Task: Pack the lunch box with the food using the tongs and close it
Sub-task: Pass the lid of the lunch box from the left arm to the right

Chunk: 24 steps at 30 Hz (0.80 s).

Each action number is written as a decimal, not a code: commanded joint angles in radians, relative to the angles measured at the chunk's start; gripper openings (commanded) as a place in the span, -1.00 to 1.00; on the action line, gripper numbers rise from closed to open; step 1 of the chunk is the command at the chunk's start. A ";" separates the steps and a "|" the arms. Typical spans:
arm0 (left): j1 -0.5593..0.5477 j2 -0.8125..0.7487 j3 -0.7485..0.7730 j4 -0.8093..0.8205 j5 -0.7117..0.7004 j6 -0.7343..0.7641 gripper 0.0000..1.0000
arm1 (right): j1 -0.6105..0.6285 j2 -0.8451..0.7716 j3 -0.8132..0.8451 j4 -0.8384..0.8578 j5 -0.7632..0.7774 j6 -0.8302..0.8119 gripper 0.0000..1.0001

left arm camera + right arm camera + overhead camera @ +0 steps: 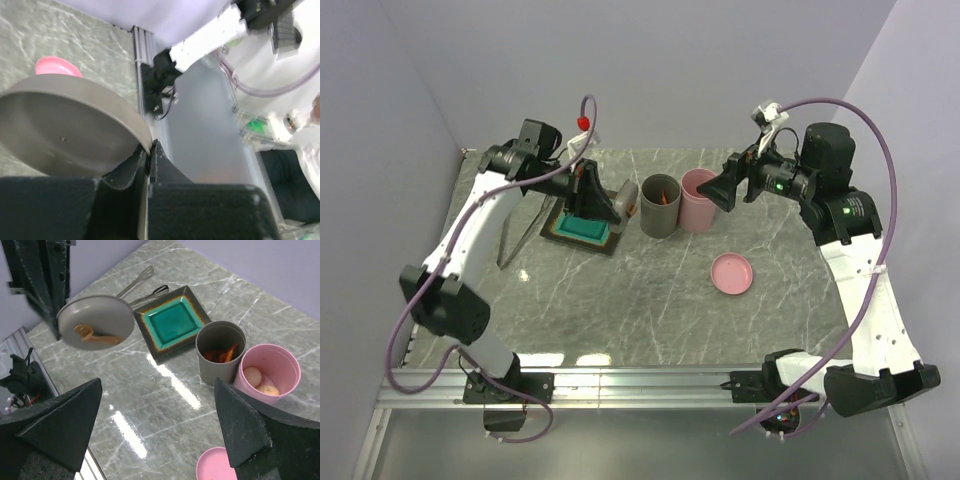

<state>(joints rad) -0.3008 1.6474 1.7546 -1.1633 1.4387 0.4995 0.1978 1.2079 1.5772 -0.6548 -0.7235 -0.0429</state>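
The lunch box shows as two round tubs. The grey tub holds orange-red chunks of food. Beside it, the pink tub holds pale cream balls. My left gripper is shut on the rim of the grey lid, held tilted in the air over the square plate, left of the grey tub. My right gripper hovers open and empty beside the pink tub. The silver tongs lie on the table left of the plate.
A square dark plate with a teal centre sits under the left gripper. A pink lid lies flat on the marble in front of the tubs. A metal rail runs along the table's near edge.
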 commanded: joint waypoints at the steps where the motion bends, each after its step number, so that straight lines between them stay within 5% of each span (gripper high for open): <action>1: -0.057 -0.188 -0.131 0.524 -0.134 -0.788 -0.99 | 0.005 -0.039 0.004 0.029 0.048 0.015 1.00; 4: -0.049 -0.354 -0.378 1.134 -0.086 -1.261 -0.99 | 0.002 -0.077 -0.028 0.024 0.047 0.008 0.99; 5: -0.057 -0.429 -0.438 1.556 -0.106 -1.399 -0.99 | 0.003 -0.099 -0.035 0.024 0.032 0.006 0.99; 6: -0.060 -0.457 -0.531 1.711 -0.136 -1.616 -0.99 | 0.003 -0.106 -0.049 0.033 0.026 0.011 0.99; 11: -0.104 -0.454 -0.624 2.216 -0.360 -2.063 -0.99 | 0.002 -0.134 -0.063 0.053 -0.042 -0.015 1.00; 16: -0.100 -0.425 -0.578 2.208 -0.442 -2.112 -0.99 | 0.003 -0.105 -0.043 0.145 -0.198 -0.002 0.99; 24: -0.072 -0.422 -0.570 2.035 -0.524 -2.239 -0.99 | 0.014 -0.009 0.021 0.412 -0.399 0.263 0.89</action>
<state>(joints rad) -0.3874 1.2407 1.1603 0.9028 0.9897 -1.6325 0.2031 1.1694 1.5318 -0.4305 -0.9993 0.0872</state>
